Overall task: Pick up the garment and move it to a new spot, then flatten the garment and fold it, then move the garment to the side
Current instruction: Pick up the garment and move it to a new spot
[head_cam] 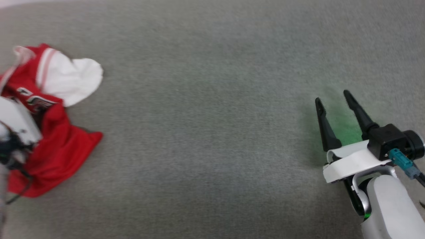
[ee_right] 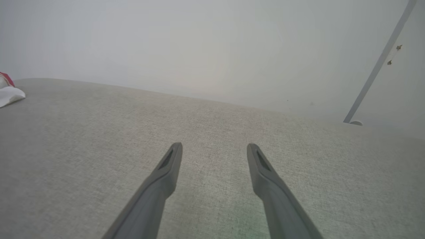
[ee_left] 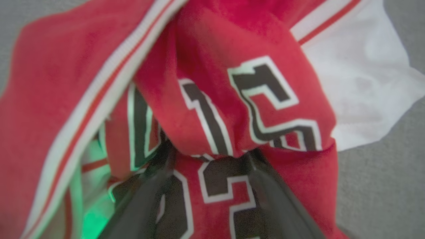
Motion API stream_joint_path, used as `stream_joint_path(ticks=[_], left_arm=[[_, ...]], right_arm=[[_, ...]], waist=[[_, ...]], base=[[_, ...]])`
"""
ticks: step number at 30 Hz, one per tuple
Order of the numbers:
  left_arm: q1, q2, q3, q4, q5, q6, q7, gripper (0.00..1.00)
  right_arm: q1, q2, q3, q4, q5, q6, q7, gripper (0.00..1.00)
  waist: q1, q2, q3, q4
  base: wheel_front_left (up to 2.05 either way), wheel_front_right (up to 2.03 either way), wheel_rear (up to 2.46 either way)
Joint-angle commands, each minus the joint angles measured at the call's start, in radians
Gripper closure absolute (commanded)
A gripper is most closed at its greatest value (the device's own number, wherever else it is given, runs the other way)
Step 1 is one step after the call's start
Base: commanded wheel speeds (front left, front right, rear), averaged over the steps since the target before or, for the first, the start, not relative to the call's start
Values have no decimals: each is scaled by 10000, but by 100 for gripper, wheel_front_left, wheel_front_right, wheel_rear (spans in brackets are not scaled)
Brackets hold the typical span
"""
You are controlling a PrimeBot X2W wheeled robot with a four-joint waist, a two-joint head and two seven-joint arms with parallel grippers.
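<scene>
The garment (head_cam: pixel 59 146), a red jersey with a white sleeve and black white-edged numbers, lies crumpled at the far left of the grey surface. My left wrist (head_cam: pixel 16 122) hangs right over it and hides the fingers. In the left wrist view my left gripper (ee_left: pixel 211 152) is open, its fingertips pushed down into the folds of the garment (ee_left: pixel 215 66), with a bunched fold rising between them. My right gripper (head_cam: pixel 332 96) stands open at the lower right, far from the garment, just above bare surface. Nothing lies between the fingers of my right gripper (ee_right: pixel 215 146).
The grey fabric surface (head_cam: pixel 212 132) stretches wide between the two arms. A white wall (ee_right: pixel 212 43) rises behind its far edge, with a thin grey pole (ee_right: pixel 378 66) at the right. A small patch of white and red cloth (ee_right: pixel 8 93) shows at the right wrist view's left edge.
</scene>
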State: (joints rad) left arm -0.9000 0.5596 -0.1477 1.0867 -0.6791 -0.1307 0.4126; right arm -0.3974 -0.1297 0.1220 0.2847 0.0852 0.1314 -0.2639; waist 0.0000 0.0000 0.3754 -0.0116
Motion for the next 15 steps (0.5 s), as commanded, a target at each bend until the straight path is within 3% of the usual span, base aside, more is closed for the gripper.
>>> stream_joint_path(ticks=[1, 8, 10, 15], left_arm=[[71, -83, -54, 181, -13, 12, 22, 0], [447, -504, -420, 834, -304, 7, 296, 0], [646, -639, -601, 775, -420, -22, 329, 100], [864, -452, -951, 507, -437, -29, -479, 100]], right_arm=[[-111, -7, 37, -55, 12, -14, -6, 0], [25, -181, 255, -481, 155, -14, -6, 0], [52, -214, 315, -593, 152, -14, -6, 0], [303, -214, 302, -537, 213, -14, -4, 0]], waist=[[0, 0, 760, -738], [0, 0, 614, -710], [0, 0, 456, -635], [0, 0, -318, -401]], base=[[0, 0, 0], [0, 0, 0], [0, 0, 0], [0, 0, 0]])
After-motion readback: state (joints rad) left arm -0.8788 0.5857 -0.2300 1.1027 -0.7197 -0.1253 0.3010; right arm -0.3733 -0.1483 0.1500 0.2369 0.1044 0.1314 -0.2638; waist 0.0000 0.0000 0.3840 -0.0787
